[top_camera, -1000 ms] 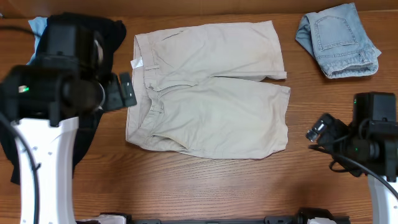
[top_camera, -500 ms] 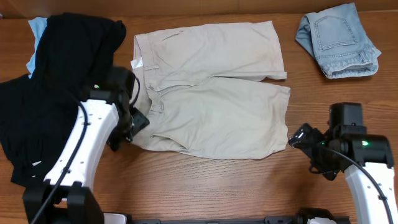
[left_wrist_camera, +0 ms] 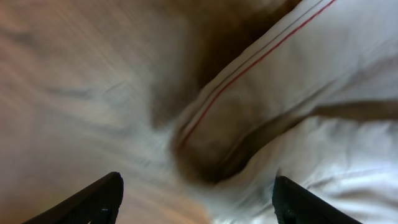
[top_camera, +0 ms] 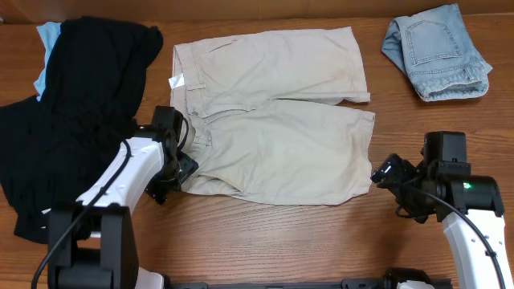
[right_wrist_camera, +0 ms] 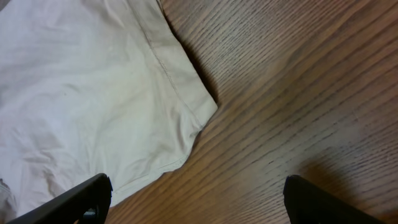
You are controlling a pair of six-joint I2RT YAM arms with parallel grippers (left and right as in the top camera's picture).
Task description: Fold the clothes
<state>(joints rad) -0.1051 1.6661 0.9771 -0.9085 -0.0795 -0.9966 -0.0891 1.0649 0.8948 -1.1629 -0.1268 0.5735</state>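
Two feeds gave me trouble. My left wrist camera was smeared by motion blur: I could make out pale cloth with a thin red line across it and a dark fold beneath. I could not tell which part of the beige shorts (top_camera: 273, 120) that was. From overhead, the left gripper (top_camera: 181, 167) sat at the shorts' lower left waistband corner. Its tips were hidden under the arm's own black housing, so I could not tell whether it touched the cloth. The wrist view showed its fingers (left_wrist_camera: 102, 198) spread wide, pinching nothing.

Left of the shorts, the black garment (top_camera: 72, 120) ran off the frame edge and covered all but a corner of a blue cloth (top_camera: 46, 36). The shorts lay flat and unfolded on the table (top_camera: 281, 241), waistband to the left and legs pointing right. The right gripper (top_camera: 385, 172) hung just off the shorts' lower right hem corner, jaws wide apart over bare wood and gripping nothing. Its wrist view showed that hem corner clearly. The denim shorts (top_camera: 438, 52) lay well beyond the shorts' upper right leg.

Compared with half a second before, the left arm had dropped lower and its gripper had slid a little down along the waistband. A second before, that arm had blocked much of the black garment. The right gripper had closed in on the hem. The shorts had not shifted.
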